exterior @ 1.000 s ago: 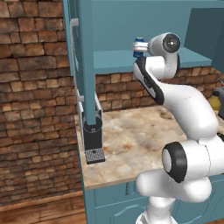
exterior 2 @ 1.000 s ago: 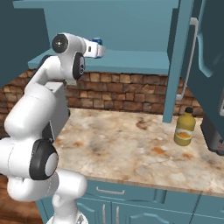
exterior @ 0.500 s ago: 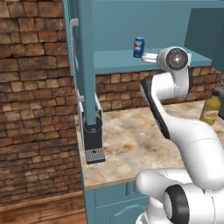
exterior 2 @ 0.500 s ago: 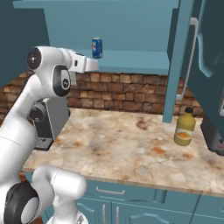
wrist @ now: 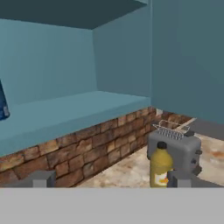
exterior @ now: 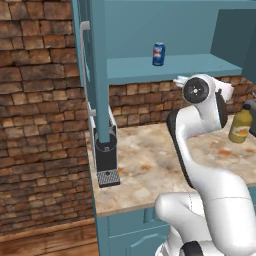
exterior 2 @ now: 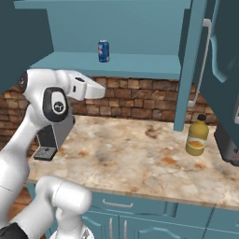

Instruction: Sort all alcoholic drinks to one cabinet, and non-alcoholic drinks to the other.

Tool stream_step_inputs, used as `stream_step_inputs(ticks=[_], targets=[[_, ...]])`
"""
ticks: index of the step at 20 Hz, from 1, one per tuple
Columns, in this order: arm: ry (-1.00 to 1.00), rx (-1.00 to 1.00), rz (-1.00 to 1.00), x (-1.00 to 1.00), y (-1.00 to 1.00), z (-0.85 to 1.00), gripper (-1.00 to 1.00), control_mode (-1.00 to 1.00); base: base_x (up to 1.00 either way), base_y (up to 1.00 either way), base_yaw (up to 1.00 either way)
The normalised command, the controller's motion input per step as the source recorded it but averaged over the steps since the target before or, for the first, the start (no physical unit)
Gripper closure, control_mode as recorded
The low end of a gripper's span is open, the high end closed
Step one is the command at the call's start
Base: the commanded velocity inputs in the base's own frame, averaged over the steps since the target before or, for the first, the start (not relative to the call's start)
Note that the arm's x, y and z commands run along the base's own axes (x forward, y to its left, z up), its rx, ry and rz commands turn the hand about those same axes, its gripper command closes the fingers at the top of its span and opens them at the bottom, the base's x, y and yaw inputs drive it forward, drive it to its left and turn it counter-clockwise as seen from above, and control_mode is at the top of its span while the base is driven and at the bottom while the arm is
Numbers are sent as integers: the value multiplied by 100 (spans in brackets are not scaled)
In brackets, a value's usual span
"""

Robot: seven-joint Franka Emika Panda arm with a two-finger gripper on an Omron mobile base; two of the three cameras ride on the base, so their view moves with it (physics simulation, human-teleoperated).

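The short blue soda can (exterior: 158, 54) (exterior 2: 103, 50) stands upright and alone on the open cabinet's shelf; the hand view catches just its edge (wrist: 2, 105) at the far left. On the counter to the right stands the yellow-orange juice bottle (exterior: 240, 126) (exterior 2: 197, 136) (wrist: 161, 165) with its black cap. My gripper (wrist: 111, 179) is open with nothing between its fingers. It hangs below shelf level, apart from the can, and faces the bottle. My hand (exterior 2: 88, 88) juts out in front of the brick wall. The slim green bottle is out of view.
A grey toaster (wrist: 175, 148) (exterior 2: 227, 142) stands right behind the juice bottle. A black coffee machine (exterior: 106, 155) (exterior 2: 51, 135) sits at the counter's left end. Open teal cabinet doors (exterior: 92, 70) (exterior 2: 189, 65) hang down on both sides of the shelf (exterior 2: 112, 64).
The gripper was at the can on the shelf; it has come away, dropped below the shelf and turned toward the juice bottle. The can stays on the shelf.
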Motion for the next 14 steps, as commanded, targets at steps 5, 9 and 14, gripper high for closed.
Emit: stream_step_inputs(ticks=[5,9,14], targets=[[0,0,-25,3,-36,-56,-100,-100,0,0,0],[0,0,-25,19,-36,-59,-100,-100,0,0,0],[0,0,-22,54,-25,-72,-100,-100,0,0,0]])
